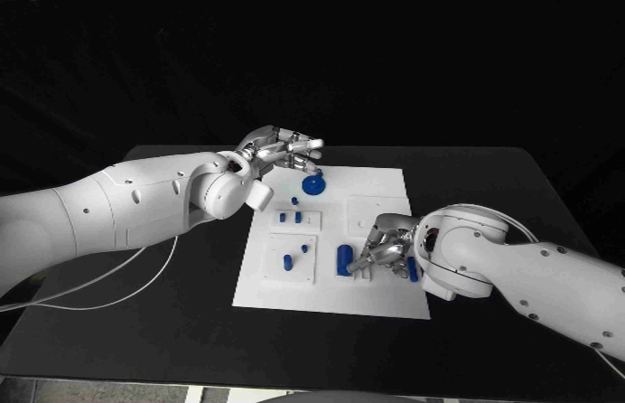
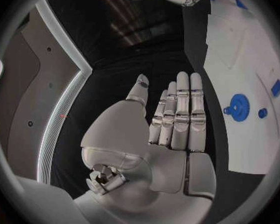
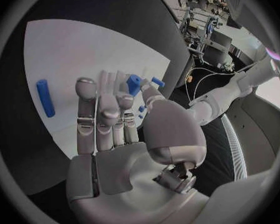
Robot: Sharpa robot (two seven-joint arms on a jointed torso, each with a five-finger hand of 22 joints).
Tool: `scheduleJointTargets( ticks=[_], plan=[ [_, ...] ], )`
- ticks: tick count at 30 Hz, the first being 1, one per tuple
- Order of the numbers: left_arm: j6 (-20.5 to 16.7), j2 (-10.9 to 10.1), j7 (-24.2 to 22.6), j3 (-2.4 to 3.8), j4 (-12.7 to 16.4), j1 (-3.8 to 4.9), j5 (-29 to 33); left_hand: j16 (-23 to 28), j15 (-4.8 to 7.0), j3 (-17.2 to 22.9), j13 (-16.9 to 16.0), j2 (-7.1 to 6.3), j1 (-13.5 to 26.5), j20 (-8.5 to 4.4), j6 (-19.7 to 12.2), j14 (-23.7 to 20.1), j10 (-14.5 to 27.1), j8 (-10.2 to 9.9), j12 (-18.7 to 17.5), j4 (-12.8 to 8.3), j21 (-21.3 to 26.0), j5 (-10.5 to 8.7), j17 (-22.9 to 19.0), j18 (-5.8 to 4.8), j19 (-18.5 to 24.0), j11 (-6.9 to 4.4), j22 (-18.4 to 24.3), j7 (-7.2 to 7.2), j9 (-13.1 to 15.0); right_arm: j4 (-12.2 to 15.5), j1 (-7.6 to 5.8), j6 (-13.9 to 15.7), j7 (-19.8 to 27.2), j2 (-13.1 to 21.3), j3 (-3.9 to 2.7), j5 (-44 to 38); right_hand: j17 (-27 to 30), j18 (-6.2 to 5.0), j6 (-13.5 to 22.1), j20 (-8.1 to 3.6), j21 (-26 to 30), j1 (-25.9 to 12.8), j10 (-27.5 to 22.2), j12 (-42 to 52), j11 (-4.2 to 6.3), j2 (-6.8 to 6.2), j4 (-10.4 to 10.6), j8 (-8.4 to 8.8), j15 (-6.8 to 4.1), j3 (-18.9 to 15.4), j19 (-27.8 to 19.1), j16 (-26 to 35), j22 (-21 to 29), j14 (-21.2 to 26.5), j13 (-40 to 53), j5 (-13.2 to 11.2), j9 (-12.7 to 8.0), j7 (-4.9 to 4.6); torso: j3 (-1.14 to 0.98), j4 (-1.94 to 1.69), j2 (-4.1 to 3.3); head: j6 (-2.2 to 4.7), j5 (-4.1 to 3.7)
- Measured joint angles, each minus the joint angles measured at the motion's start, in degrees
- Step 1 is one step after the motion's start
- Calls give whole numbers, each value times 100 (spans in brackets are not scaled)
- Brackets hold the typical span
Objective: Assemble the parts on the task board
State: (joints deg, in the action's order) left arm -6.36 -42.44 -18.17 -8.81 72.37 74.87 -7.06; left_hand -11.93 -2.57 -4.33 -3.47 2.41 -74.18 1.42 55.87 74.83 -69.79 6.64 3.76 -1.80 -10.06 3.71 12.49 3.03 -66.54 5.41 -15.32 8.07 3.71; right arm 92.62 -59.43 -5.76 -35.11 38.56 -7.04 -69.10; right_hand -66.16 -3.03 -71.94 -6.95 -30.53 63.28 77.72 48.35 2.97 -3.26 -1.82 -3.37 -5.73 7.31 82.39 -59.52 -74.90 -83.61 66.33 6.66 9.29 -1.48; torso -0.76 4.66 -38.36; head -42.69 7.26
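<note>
The task board lies in the middle of the black worktop, its long sides running from the near edge toward the far edge. The head view takes in both arms and the blue parts scattered on the board: a round gear near the board's far edge, small pegs toward its middle, and a longer blue cylinder nearer the near edge.

The left hand hovers at the board's far left corner, just beside the gear. From the head view its fingers look bunched; the left wrist view makes it plain that the fingers are stretched out straight and side by side, with the thumb a little apart and nothing held. The same view shows the gear on the board beside the hand, apart from the fingers.

The right hand sits over the board's right half toward the near edge. The right wrist view shows its fingers curled over the board, with a large blue cylinder at the fingertips by the thumb; whether it is pinched or merely touched I cannot tell. Another blue cylinder lies flat on the board, apart from the hand.
</note>
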Motion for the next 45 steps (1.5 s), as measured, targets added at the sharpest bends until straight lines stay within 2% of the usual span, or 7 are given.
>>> scheduleJointTargets(
  ticks=[5,9,15,20,32,39,45],
  plan=[
    [1,-4,3,0,1,0,-1,0,0,0,0,0,0,0,0,0,0,0,0,0,0,0,0,0,0,0,0,0,0,-38,15,-31,3,-21,0,-26,0,0,0,0,0,6,0,0,0,6,-33,0,0,32,0,0,0,0,0,-24,0,0,3,3,0,-3,3],
    [3,-4,5,0,7,0,-2,0,0,0,0,0,0,0,0,0,0,0,0,0,0,0,0,0,0,0,0,0,0,-110,30,-32,3,-50,0,-80,3,0,0,0,0,24,0,0,0,225,-172,0,0,152,0,0,-4,0,-1,-224,0,0,3,6,0,-8,7],
    [3,-7,7,0,10,0,-4,0,0,0,1,0,0,0,0,0,0,0,0,0,0,0,0,0,0,0,0,0,0,-203,48,-16,-5,-115,0,-159,13,0,0,0,0,34,0,0,0,375,-467,0,0,442,0,0,-4,0,6,-333,-5,0,-1,-1,-3,-25,7],
    [4,-12,8,0,13,0,-5,0,0,0,1,0,0,0,0,0,0,0,0,0,-23,0,0,0,0,0,6,0,0,-276,69,37,-18,-164,5,-229,19,0,0,0,0,-122,21,-28,20,533,-420,0,1,692,0,0,-4,0,5,-360,-21,1,-4,-7,-8,-40,7],
    [8,-22,11,0,23,0,-6,0,0,0,1,0,0,0,0,0,0,0,0,0,-23,0,0,1,0,0,6,0,0,-320,76,85,-47,-174,0,-313,11,-1,1,-20,1,-193,20,-55,20,406,-401,0,-20,833,21,0,-3,-22,18,-360,-53,1,-4,10,-2,-68,25],
    [14,-26,12,0,27,0,-7,0,0,0,1,0,0,0,0,0,0,0,0,0,-23,0,-5,1,0,0,12,0,0,-286,86,87,-48,-118,0,-298,18,0,1,-20,1,-234,20,-55,20,355,-370,0,-21,589,21,0,-3,-22,22,135,-23,1,-4,5,-2,-75,20],
    [19,-37,14,0,26,0,-8,0,0,0,1,0,0,0,0,0,0,0,0,0,-22,0,-5,0,0,0,12,0,0,-173,97,295,6,107,-61,-250,18,0,138,-20,1,-208,41,17,-1,270,-266,0,-20,484,21,0,-3,-22,73,178,29,-46,-8,4,-1,-70,21]
  ],
)
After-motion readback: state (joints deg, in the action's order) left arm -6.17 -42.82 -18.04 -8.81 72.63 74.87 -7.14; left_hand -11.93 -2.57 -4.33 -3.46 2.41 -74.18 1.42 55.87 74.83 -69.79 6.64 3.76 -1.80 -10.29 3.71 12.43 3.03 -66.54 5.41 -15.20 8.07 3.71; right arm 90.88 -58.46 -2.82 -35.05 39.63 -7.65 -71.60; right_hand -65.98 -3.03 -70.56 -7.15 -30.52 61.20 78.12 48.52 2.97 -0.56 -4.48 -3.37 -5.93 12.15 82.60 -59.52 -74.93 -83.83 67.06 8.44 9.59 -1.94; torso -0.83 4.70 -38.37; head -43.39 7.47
